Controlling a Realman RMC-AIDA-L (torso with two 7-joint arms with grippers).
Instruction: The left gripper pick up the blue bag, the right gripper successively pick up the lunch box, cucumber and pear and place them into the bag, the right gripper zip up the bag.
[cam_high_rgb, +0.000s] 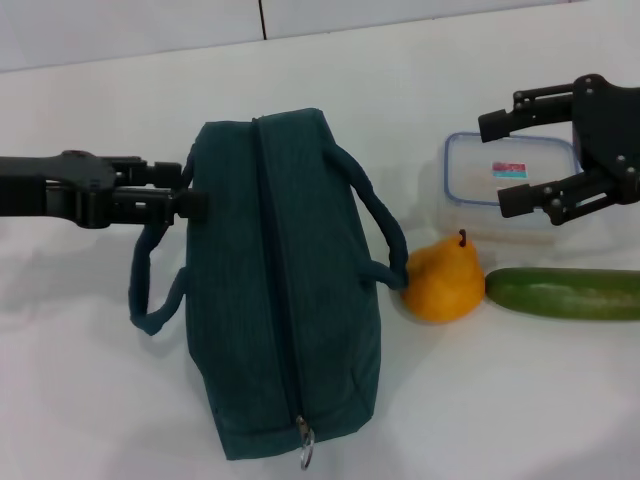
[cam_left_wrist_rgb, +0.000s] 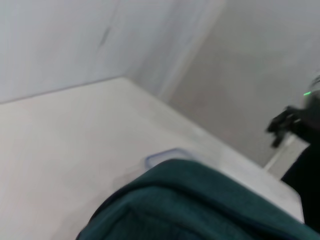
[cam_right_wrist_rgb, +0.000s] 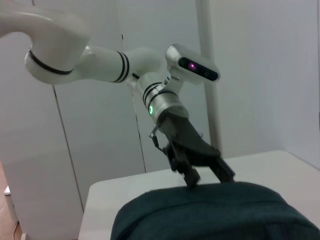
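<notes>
We're holding the left hand open beside the blue bag at nine o'clock; right hand is hovering wide open, empty, over the lunch box

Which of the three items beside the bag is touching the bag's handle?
The pear: it rests against the handle of the blue bag. The cucumber lies beyond the pear, and the lunch box sits behind, both apart from the bag.

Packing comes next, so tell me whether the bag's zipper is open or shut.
Shut. In the head view the zipper runs as one closed seam along the top of the bag, with its ring pull at the near end; no gap or interior shows.
</notes>
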